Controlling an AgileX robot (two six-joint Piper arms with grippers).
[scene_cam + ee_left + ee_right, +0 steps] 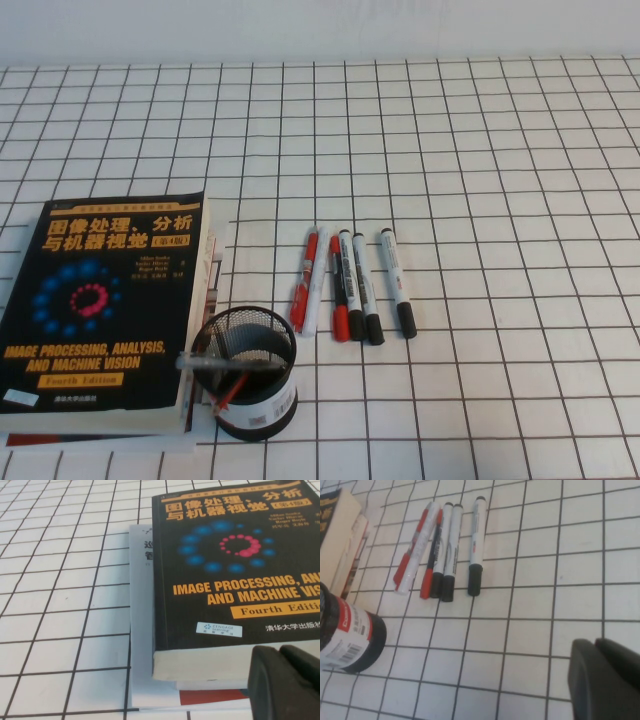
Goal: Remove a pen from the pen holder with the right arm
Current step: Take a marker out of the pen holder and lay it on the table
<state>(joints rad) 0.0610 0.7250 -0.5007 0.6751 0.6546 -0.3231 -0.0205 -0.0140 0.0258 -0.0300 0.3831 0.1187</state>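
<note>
1. White cloth ruled with a black grid is covering the table, and a plain pale wall is running along the far edge.
2. Down near the robot's edge, left of centre, the black wire-mesh pen holder is standing upright, pressing right up beside the book stack and showing a white barcode label low on its wall.
3. Inside it, a red pen is leaning at a slant. A pale grey stick is lying across the rim on the book side; I cannot tell what it is.
4. Just beyond the holder, six pens are lying side by side on the table: a red pen, a whitish clear pen, a slim red-and-black pen, a pair of black-capped white markers, and a last black-capped white marker sitting slightly apart.
5. At the left, a black textbook with a ring of blue and pink dots and orange lettering is resting on top of other books.
6. The left end effector is hanging short of that stack, on the robot's side. Whether it is spread or pressed together, I cannot tell.
7. The right end effector is hovering over bare grid squares, pressed together and pinching nothing, well apart from the pen holder and the row of pens.
</note>
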